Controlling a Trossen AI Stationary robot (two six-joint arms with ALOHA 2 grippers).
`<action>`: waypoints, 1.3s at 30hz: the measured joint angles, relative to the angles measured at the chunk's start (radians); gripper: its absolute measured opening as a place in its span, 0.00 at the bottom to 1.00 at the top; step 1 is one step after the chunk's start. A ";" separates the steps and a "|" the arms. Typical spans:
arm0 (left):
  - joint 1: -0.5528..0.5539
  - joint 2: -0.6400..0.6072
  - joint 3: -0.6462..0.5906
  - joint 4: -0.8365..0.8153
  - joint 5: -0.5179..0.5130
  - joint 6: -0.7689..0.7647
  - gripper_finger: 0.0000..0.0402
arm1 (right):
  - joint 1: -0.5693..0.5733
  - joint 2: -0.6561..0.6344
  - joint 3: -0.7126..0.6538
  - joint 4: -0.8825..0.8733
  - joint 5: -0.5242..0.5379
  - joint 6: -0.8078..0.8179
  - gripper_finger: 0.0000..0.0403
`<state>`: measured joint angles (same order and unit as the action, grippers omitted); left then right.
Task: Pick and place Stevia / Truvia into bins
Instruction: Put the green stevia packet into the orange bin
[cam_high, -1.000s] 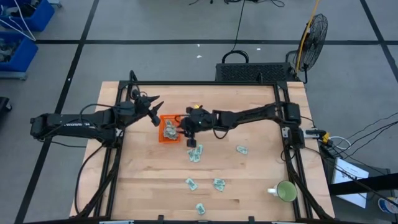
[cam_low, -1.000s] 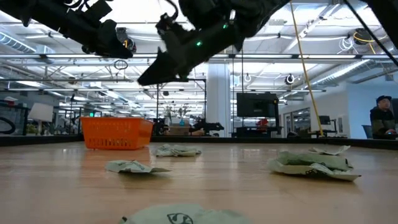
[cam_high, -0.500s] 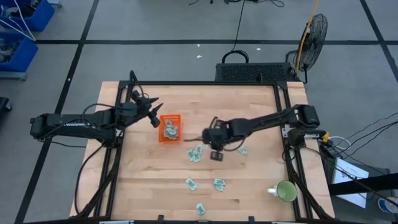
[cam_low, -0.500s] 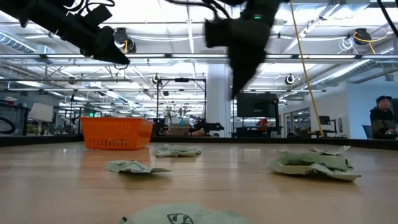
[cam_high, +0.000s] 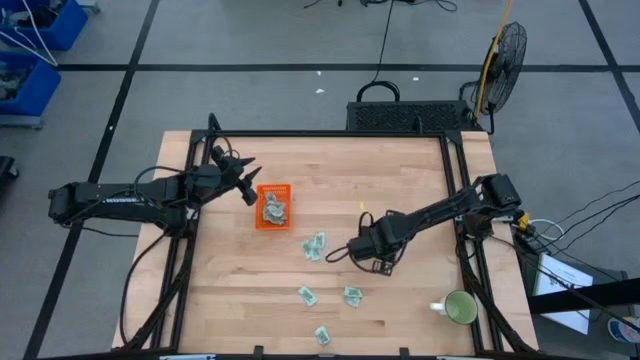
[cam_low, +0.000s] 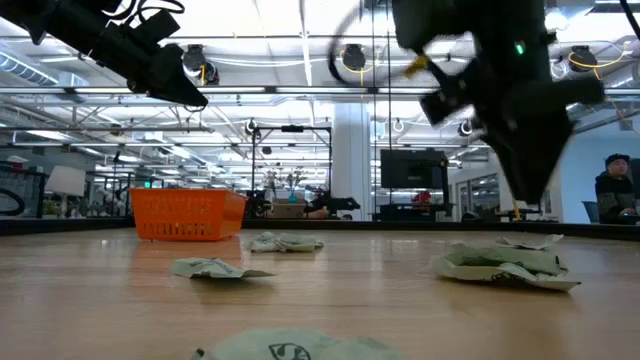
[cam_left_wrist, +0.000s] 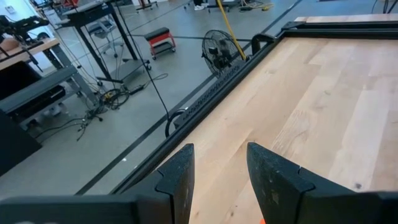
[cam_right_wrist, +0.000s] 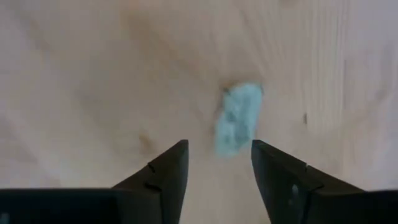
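Note:
My right gripper (cam_high: 372, 256) hangs open above the table, right of the middle, fingers pointing down. Its wrist view shows one pale green sachet (cam_right_wrist: 237, 118) lying flat on the wood just ahead of the gap between the open fingers (cam_right_wrist: 219, 157), untouched. In the low view that gripper (cam_low: 525, 185) stands clear above a crumpled sachet (cam_low: 505, 262). The orange bin (cam_high: 273, 205) sits left of centre with sachets (cam_high: 276, 209) inside. My left gripper (cam_high: 245, 186) waits open in the air beside the bin's left side. Other sachets (cam_high: 315, 245) (cam_high: 306, 295) (cam_high: 352, 296) lie flat on the table.
A round green mug (cam_high: 460, 308) stands near the table's right near corner. One more sachet (cam_high: 322, 335) lies by the near edge. Dark frame rails (cam_high: 470, 250) run along the table's sides. A fan (cam_high: 505, 50) stands on the floor beyond the far right corner.
My right gripper has swung away from above the orange bin, toward the table's right and near edges, and now hangs over a sachet right of the middle. The sachets on the table have not moved.

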<state>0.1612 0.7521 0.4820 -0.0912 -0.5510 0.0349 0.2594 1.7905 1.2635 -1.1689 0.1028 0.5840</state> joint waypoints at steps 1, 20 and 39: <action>0.000 0.000 0.000 0.001 0.000 0.000 0.38 | -0.006 0.000 -0.026 0.004 0.000 0.003 0.44; 0.001 0.000 0.000 0.037 0.001 0.012 0.38 | -0.123 -0.072 -0.236 0.148 -0.128 -0.088 0.42; 0.001 0.000 0.000 0.035 0.002 0.005 0.38 | -0.165 -0.113 -0.369 0.397 -0.142 -0.129 0.41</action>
<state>0.1623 0.7525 0.4820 -0.0563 -0.5488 0.0398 0.0948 1.6772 0.8947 -0.7724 -0.0391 0.4553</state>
